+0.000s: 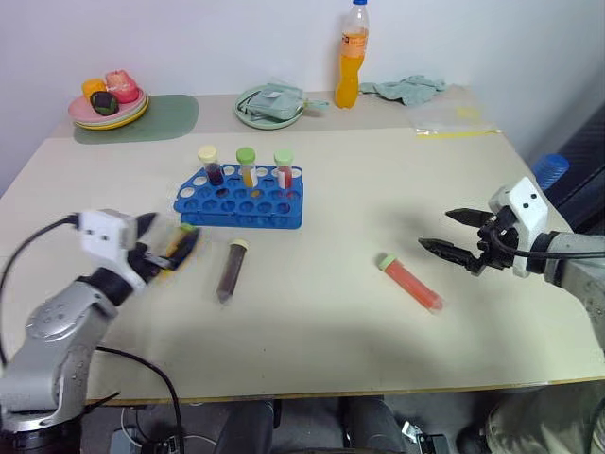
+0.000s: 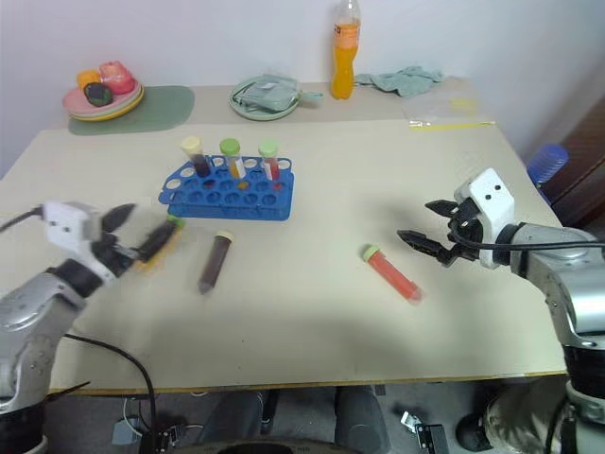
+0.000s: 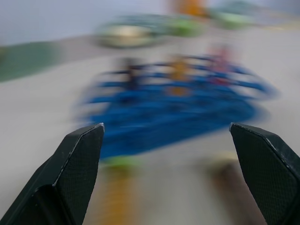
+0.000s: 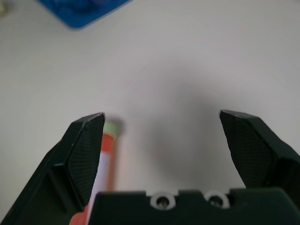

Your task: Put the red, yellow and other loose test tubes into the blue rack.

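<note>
Status: partly complete.

The blue rack stands on the desk, left of centre toward the far side. Three capped tubes stand upright in the rack's far row: a dark tube with a pale yellow cap, an orange-filled tube with a green cap, and a red-filled tube with a light green cap. The other holes look empty.

Remaining items, located relative to the rack:
- A dark brown tube lies flat on the desk just in front of the rack, cap toward it.
- A red tube with a green cap lies flat well to the right of the rack and nearer the front edge.
- A yellow-orange tube with a green cap lies in front of the rack's left corner, just beside the left claw.

Claw state:
- The left claw is spread wide and holds nothing. It sits in front of the rack's left end, beside the yellow-orange tube; contact cannot be confirmed because of motion blur.
- The right claw is spread wide and holds nothing. It hovers to the right of the red tube, apart from it.

Judgement: three tubes are racked and three remain loose. Neither claw has a grip, so the next pick has not yet been made.
</note>
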Controlling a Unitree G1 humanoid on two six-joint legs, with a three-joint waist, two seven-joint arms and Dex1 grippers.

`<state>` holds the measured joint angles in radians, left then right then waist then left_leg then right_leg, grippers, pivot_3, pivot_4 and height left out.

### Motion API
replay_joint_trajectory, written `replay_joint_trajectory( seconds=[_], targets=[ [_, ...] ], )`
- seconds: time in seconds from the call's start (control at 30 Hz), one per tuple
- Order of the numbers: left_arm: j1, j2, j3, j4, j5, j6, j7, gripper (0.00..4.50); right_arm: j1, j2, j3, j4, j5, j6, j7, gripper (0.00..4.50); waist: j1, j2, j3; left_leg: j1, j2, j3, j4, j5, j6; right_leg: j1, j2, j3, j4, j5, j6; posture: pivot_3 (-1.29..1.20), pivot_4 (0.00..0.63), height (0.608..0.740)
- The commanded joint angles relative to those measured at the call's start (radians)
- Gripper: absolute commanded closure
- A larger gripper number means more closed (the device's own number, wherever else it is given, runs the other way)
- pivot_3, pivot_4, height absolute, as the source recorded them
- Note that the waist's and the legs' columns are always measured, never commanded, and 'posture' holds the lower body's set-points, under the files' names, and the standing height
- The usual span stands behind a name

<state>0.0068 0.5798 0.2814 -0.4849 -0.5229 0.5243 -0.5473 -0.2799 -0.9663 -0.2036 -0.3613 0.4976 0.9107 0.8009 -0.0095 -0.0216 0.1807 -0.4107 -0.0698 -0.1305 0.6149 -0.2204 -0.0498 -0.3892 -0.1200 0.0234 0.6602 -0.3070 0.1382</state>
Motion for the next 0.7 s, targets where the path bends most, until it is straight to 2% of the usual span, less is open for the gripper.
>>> replay_joint_trajectory(
  seconds=[0.03,0.13,0.23,0.47,0.6,0.7],
  targets=[
    [-0.034,0.022,-0.158,-0.055,0.021,-0.038,-0.108,0.07,-0.062,-0.052,0.053,-0.105,0.072,0.289,-0.049,0.19,-0.001,0.001,0.0,0.0,0.0,0.0,0.0,0.0,0.0,0.0,0.0,0.0,0.0,0.0,0.0,0.0,0.15,0.74],
    [-0.06,0.014,-0.263,-0.06,0.031,-0.061,-0.167,0.07,-0.162,0.0,0.103,-0.131,0.111,0.514,-0.12,0.19,-0.004,0.001,0.0,0.0,0.0,0.0,0.0,0.0,0.001,0.0,0.0,0.0,-0.001,0.0,0.0,0.0,0.15,0.74],
    [-0.069,0.018,-0.339,-0.074,0.049,-0.083,-0.217,0.07,-0.242,0.032,0.167,-0.145,0.122,0.661,-0.157,0.19,-0.003,0.002,0.0,-0.001,0.0,0.0,0.0,0.0,0.001,-0.001,0.0,0.0,-0.001,0.0,0.0,0.0,0.15,0.74],
    [-0.068,-0.019,-0.411,-0.098,0.058,-0.096,-0.22,0.07,-0.35,0.07,0.31,-0.022,0.115,0.704,-0.263,0.19,-0.001,0.001,0.001,-0.002,0.0,0.0,0.0,-0.001,0.001,0.0,0.0,0.0,-0.002,0.0,0.0,0.0,0.15,0.74],
    [-0.037,-0.032,-0.438,-0.126,0.075,-0.1,-0.197,0.07,-0.409,0.114,0.379,0.081,0.164,0.704,-0.302,0.19,-0.007,0.002,0.001,-0.002,0.0,0.0,0.0,-0.001,0.001,-0.001,0.0,0.0,-0.002,0.0,0.0,0.0,0.15,0.74],
    [-0.026,-0.039,-0.438,-0.136,0.089,-0.101,-0.179,0.0,-0.424,0.13,0.405,0.102,0.153,0.704,-0.34,0.99,-0.004,0.002,0.001,-0.002,0.0,0.0,0.0,-0.001,0.001,-0.001,0.0,0.0,-0.002,0.0,0.0,0.0,0.15,0.74]
  ],
)
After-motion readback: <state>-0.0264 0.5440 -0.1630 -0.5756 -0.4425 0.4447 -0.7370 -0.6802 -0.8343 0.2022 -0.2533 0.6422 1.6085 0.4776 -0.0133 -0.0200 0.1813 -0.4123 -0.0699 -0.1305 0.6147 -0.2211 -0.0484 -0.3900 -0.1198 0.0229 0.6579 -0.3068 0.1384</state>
